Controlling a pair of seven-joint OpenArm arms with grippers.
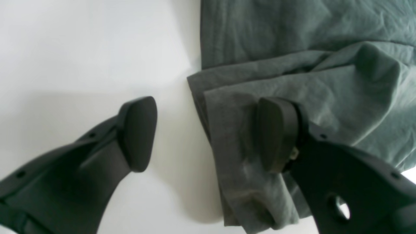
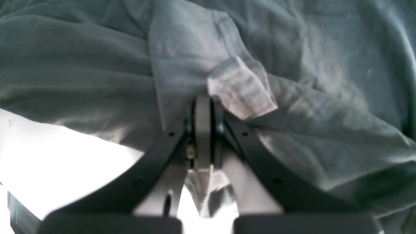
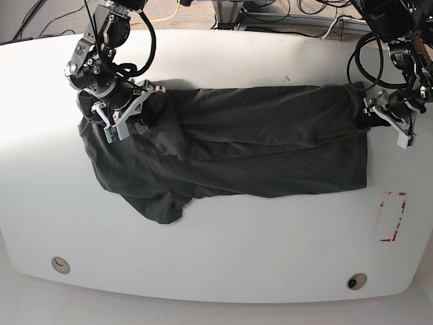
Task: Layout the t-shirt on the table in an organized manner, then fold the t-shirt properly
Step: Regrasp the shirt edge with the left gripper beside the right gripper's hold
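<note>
A: Report finger state, both arms.

B: Right gripper (image 2: pixel 203 130): jaws pressed together on a pinch of the t-shirt (image 3: pixel 230 152), cloth bunched directly above the pads; left gripper (image 1: pixel 208 133): jaws spread wide, one pad over bare table (image 3: pixel 216 264), the other resting on a doubled edge of the shirt, nothing clamped.

A: Garment position?

B: Base view: the shirt lies stretched across the table's upper half from 9 o'clock to 3 o'clock; the right gripper holds the 9 o'clock end, the left gripper sits at the 3 o'clock end.

A: Progress?

B: Judged early; layout incomplete; the 9 o'clock end is rumpled, with a flap trailing toward 7 o'clock; creases run along the middle; no deliberate fold is evident; smoothing and all folds remain.
</note>
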